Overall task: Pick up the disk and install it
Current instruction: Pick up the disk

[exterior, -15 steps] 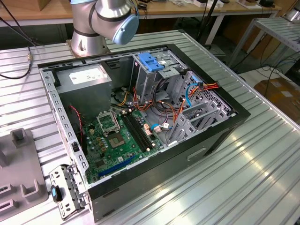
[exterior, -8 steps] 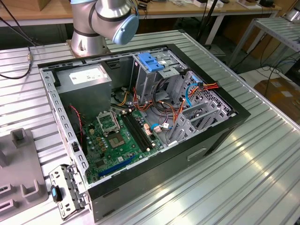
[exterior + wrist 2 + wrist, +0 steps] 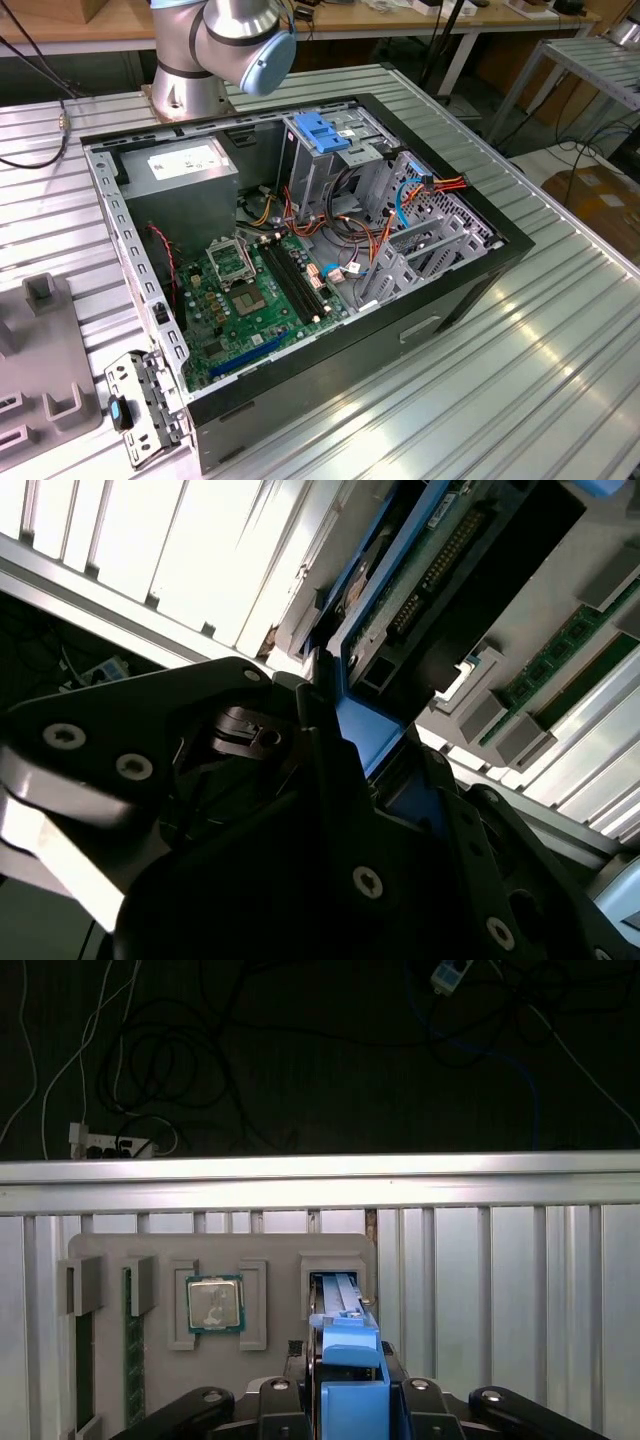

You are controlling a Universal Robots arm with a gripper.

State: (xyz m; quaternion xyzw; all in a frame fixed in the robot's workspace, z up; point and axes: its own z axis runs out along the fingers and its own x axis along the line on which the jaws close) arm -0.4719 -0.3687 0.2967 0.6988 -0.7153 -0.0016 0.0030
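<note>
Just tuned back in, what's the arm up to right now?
The arm's hand is down at the grey parts tray, closed on the blue carrier rail of the disk. The disk stands on edge in its slot, beside a processor chip, and looks seated there rather than lifted clear. In the exterior view the open computer case sits on the slatted metal table; the disk is not yet installed in it.

An open computer case (image 3: 455, 300) lies on the ribbed metal table (image 3: 545, 385), the arm's base (image 3: 185, 95) just beyond it.
</note>
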